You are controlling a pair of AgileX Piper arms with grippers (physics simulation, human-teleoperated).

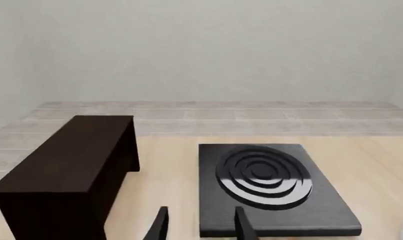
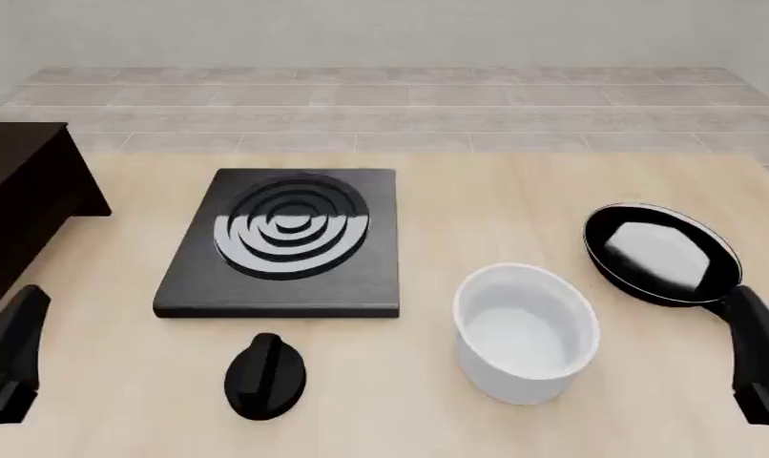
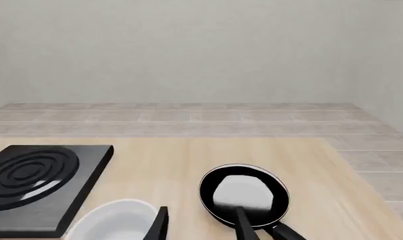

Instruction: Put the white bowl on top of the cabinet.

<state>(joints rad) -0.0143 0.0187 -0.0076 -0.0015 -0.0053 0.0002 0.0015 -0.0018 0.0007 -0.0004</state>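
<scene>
We see the white bowl (image 2: 526, 332) standing upright on the tabletop (image 2: 487, 205) between the stove plate (image 2: 286, 243) and frying pan (image 2: 661, 253), well apart from the cabinet (image 2: 22, 205) at far left, while both grippers' fingers (image 1: 160, 226) (image 3: 160, 225) are spread, holding nothing.

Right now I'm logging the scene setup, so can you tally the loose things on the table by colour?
Black: 3, the stove plate, the frying pan and the knob-shaped piece.
White: 1, the white bowl.
Dark brown: 1, the cabinet.
Total: 5.
</scene>
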